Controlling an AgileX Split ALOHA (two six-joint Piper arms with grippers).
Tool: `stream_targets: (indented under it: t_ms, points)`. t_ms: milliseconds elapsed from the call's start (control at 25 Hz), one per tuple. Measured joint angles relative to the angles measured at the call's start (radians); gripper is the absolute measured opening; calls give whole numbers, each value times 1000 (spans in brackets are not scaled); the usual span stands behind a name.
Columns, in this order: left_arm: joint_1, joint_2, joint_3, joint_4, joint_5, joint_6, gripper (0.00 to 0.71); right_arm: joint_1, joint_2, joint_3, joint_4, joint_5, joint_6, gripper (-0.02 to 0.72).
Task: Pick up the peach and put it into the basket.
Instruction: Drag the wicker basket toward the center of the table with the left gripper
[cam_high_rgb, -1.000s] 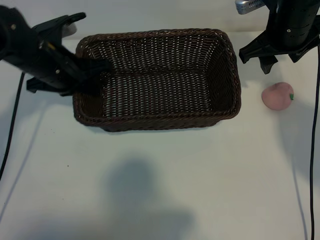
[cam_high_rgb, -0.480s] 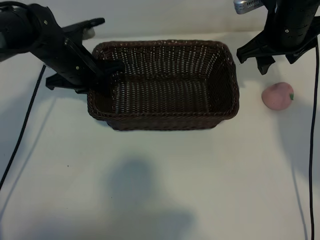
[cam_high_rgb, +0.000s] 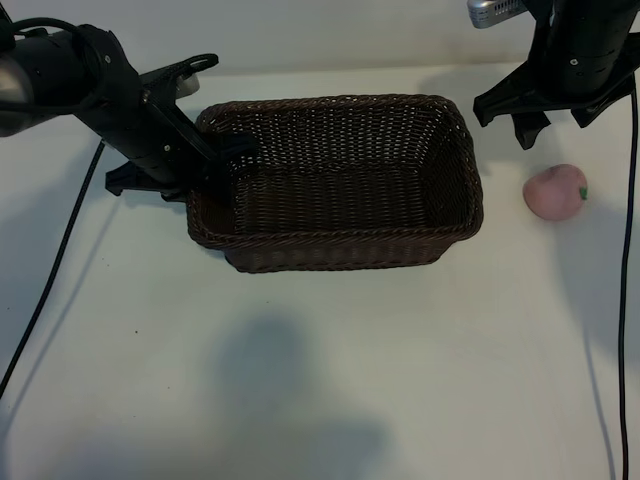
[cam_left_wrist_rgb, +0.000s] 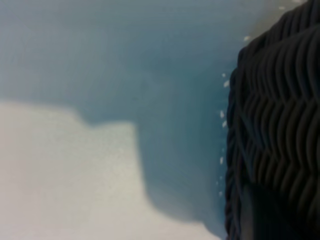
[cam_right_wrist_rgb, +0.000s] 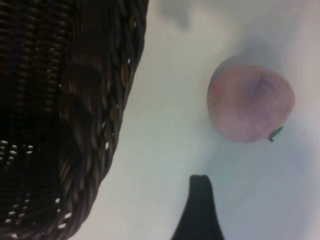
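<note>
Basket (cam_high_rgb: 340, 180): large rectangular dark-brown woven wicker, deep sides, braided rim; stands mid-table, empty.

Left gripper (cam_high_rgb: 222, 165): black, at the basket's left end wall, one finger inside the rim, one outside; whether it pinches the wall or has let go, cannot tell.

Right gripper (cam_high_rgb: 555, 118): black, jaws wide apart, holding nothing, hanging just beyond the fruit's far side.

Peach (cam_high_rgb: 556, 190): small round pale-pink matte fruit, green stem bit; on the table right of the basket, apart from it, nearer than the open jaws, not between them.

Handling advice: centre the open jaws over the peach, descend straight, close gently.
</note>
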Motion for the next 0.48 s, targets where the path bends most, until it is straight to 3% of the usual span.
stream_targets:
  t_ms: [280, 360, 480]
  points:
    - [0, -44, -2, 52, 33, -8, 603, 0, 0, 0, 0, 0, 0, 562]
    - [0, -85, -2, 99, 63, -27, 656, 0, 0, 0, 0, 0, 0, 562]
    - [0, -156, -2, 159, 108, -57, 670, 0, 0, 0, 0, 0, 0, 562]
